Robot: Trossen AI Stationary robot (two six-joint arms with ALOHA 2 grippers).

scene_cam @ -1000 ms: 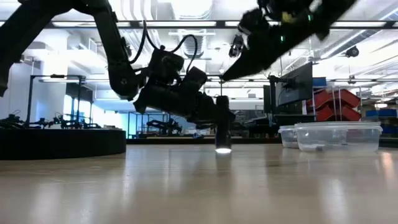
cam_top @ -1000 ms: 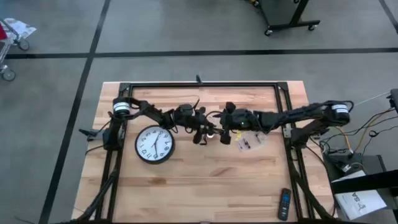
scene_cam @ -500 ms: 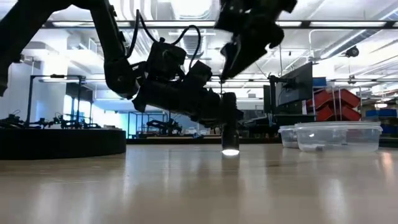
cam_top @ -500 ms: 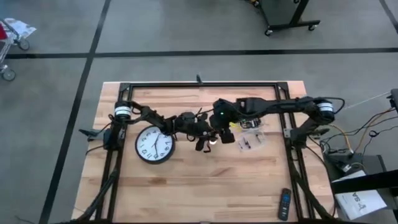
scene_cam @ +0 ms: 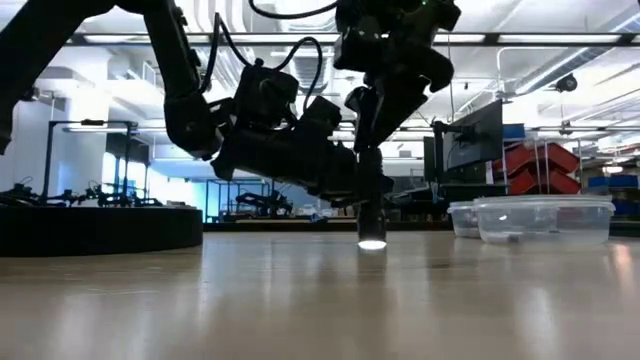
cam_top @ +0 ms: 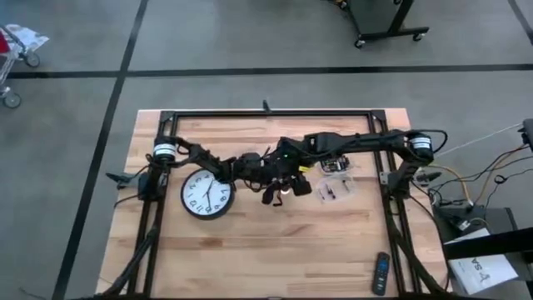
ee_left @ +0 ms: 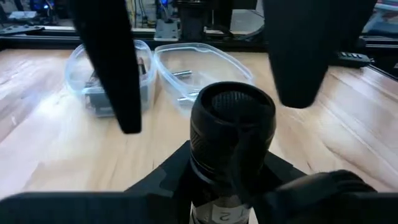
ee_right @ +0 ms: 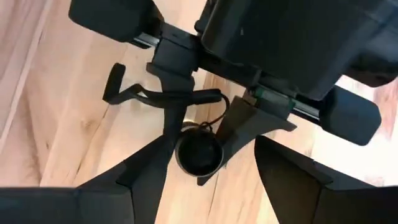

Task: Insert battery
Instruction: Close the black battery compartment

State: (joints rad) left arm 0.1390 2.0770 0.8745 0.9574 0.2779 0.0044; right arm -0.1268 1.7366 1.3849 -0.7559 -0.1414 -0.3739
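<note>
Two arms meet mid-worktop (cam_top: pixel 250 250), right of the wall clock (cam_top: pixel 206 193). Left pincer (scene_cam: pixel 360 188) clenched on an upright black flashlight (scene_cam: pixel 371 212), lit lens end down on the wood, closed tail cap facing up. Right pincer (scene_cam: pixel 372 110) directly above that cap, fingers parted; no battery seen in it. Clear tubs (cam_top: pixel 335 187) just right. Step, by my reading: aligning with the tail cap. Next calls for a straight, centred descent.

- From overhead I get even, bright light on the counter (cam_top: pixel 275 242), with faint shadows.
- In my low view, ceiling strip lights (scene_cam: pixel 560 40) backlight the arms into silhouettes; the near counter is blurred and glossy.
- Wrist foregrounds are soft.
</note>
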